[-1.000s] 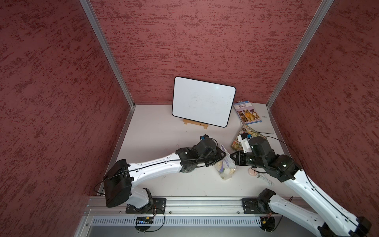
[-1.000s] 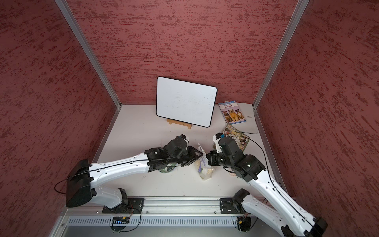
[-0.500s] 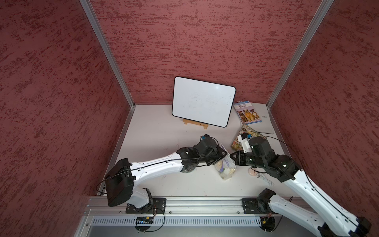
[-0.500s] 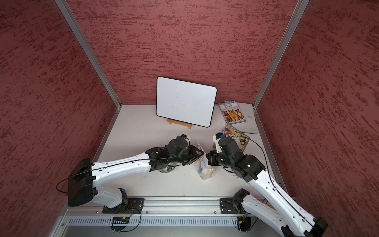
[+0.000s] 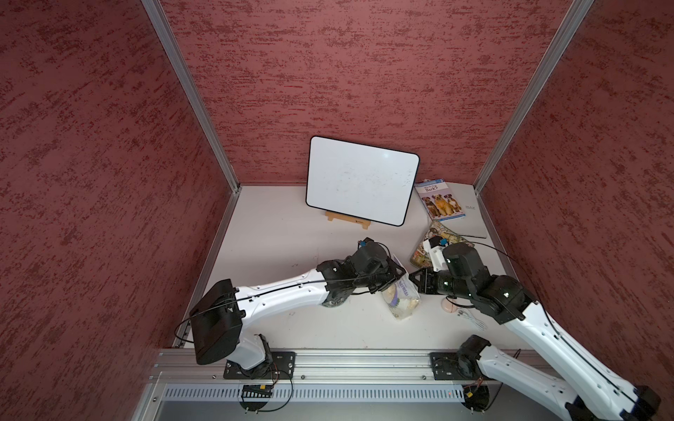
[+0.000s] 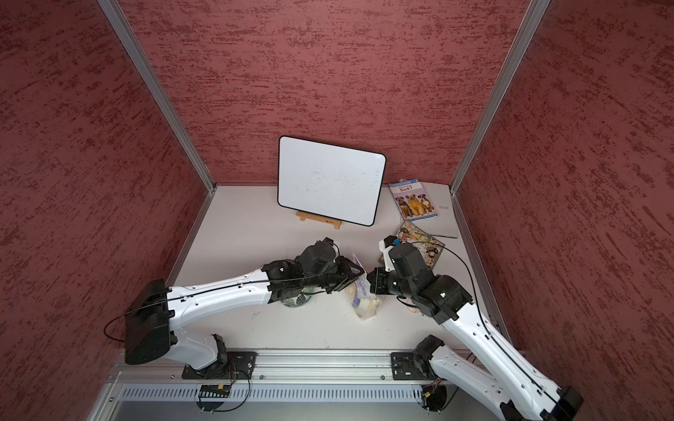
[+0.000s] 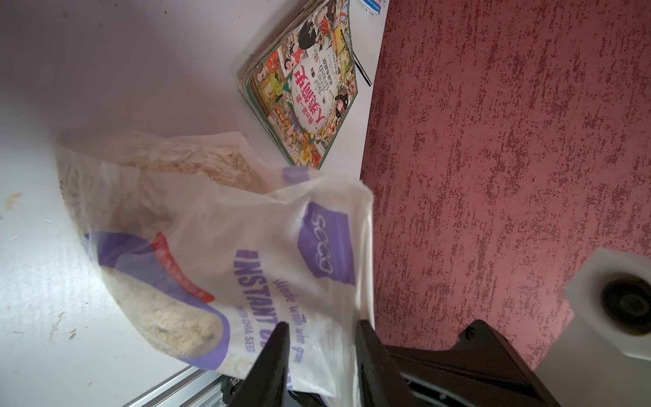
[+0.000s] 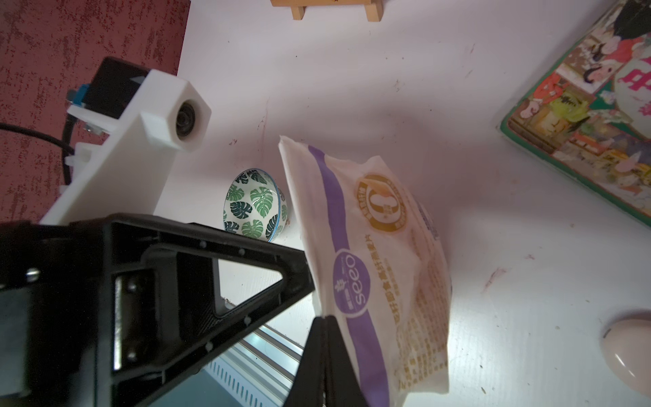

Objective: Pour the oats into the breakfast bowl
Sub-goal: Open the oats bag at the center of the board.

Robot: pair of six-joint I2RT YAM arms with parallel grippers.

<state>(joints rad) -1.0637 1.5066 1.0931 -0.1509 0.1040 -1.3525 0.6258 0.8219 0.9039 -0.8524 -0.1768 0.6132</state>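
Both arms reach low over the table (image 5: 291, 226) to the standing bag of oats (image 5: 401, 300): the left gripper (image 7: 320, 327) is at its nine o'clock, fingers partly apart astride the top edge, pinch unclear, the right gripper (image 8: 326, 319) at three o'clock is clamped tight on the film, and the breakfast bowl (image 6: 296, 299) sits at the bag's nine o'clock beneath the left arm.

"INSTANT" on oats bag (image 7: 246, 264); "Bark?" on book (image 5: 443, 204)
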